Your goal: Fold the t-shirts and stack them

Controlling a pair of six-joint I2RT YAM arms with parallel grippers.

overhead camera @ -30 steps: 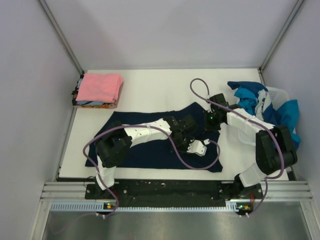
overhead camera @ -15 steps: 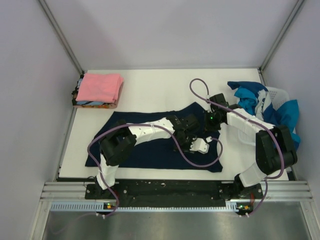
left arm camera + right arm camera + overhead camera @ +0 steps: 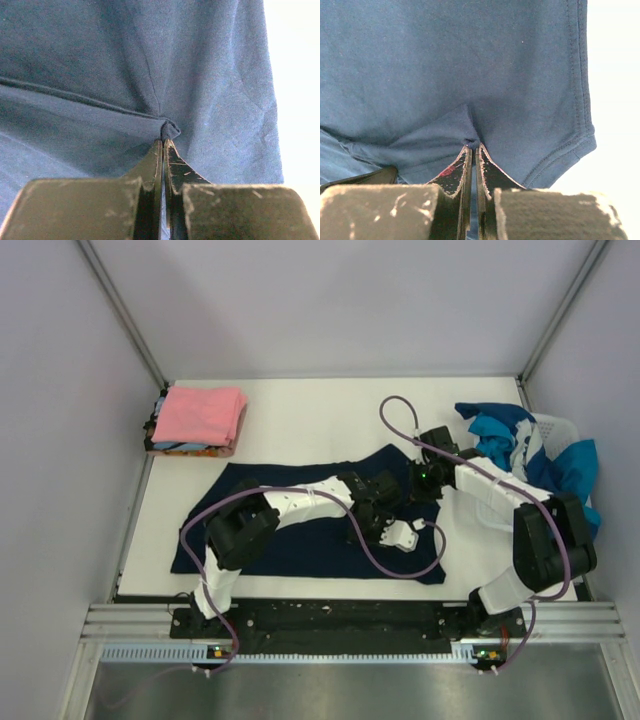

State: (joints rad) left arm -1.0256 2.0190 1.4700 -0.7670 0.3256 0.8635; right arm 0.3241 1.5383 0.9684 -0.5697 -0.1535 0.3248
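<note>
A dark navy t-shirt (image 3: 290, 540) lies spread on the white table. My left gripper (image 3: 372, 502) is shut on a pinch of its cloth (image 3: 170, 130) near the shirt's right side. My right gripper (image 3: 418, 483) is shut on a fold of the same shirt (image 3: 470, 141) close to a sleeve hem (image 3: 570, 145) at the far right corner. A folded pink t-shirt (image 3: 200, 413) tops a stack at the far left. Teal/blue and white shirts (image 3: 520, 445) hang from the basket at the right.
A white slatted basket (image 3: 560, 430) stands at the right edge. The stack under the pink shirt shows orange and light blue edges (image 3: 185, 448). Purple cables (image 3: 400, 425) loop over the shirt and table. Grey walls surround the table.
The left arm has shifted slightly toward the right and near side, while the navy cloth has stayed in place. The right gripper has stayed in place.
</note>
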